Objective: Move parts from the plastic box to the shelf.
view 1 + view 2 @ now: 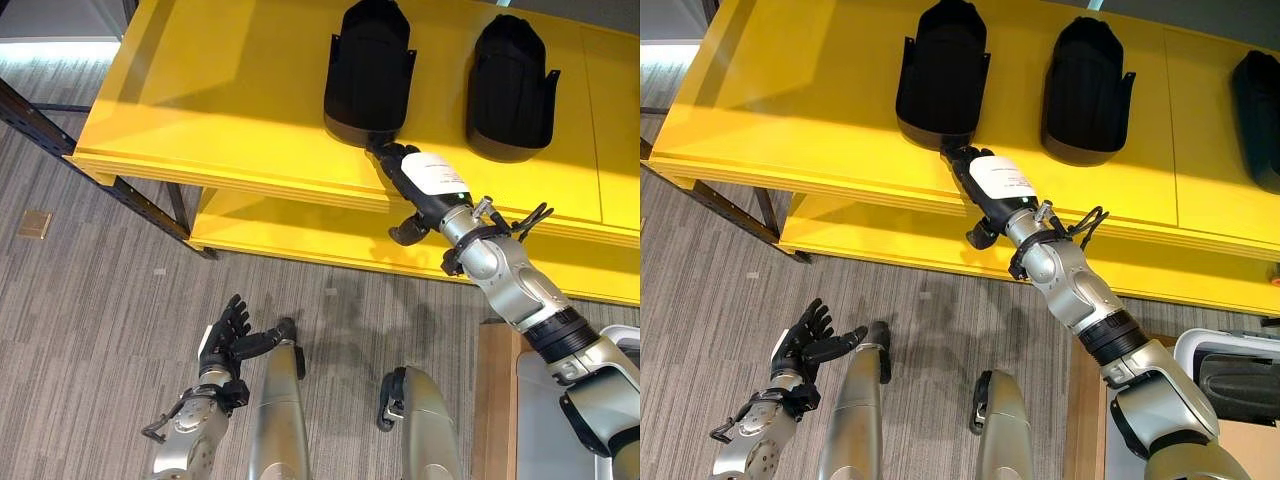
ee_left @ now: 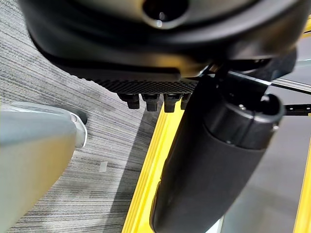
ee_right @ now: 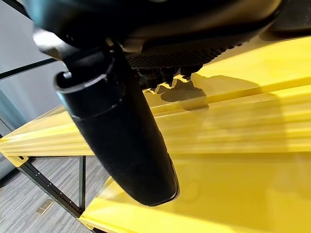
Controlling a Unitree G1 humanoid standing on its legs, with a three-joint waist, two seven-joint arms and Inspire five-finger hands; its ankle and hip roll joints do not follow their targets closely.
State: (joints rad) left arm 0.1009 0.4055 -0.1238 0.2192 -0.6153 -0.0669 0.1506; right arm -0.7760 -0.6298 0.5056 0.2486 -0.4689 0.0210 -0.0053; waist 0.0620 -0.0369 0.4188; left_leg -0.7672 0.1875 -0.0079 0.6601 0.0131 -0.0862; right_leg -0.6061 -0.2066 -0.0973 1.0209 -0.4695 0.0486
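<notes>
My right hand (image 1: 420,182) is stretched out over the front of the yellow shelf (image 1: 230,100), its fingertips at the near edge of the left black part (image 1: 369,70). Fingers look fairly straight, thumb hanging below the shelf lip; I judge nothing is gripped, the part resting on the shelf by its own weight. It sits with its broad end toward me, probably so it lies flat and steady. A second black part (image 1: 511,85) lies just to its right, apart from it, and a third part (image 1: 1260,105) further right. My left hand (image 1: 228,335) hangs low over the grey carpet floor (image 1: 90,300), fingers loosely spread, empty. The plastic box (image 1: 1230,385) is at my near right with a dark part inside. The lower shelf board (image 1: 300,235) sits beneath my arm; pulling back, I should clear the shelf's front lip.
</notes>
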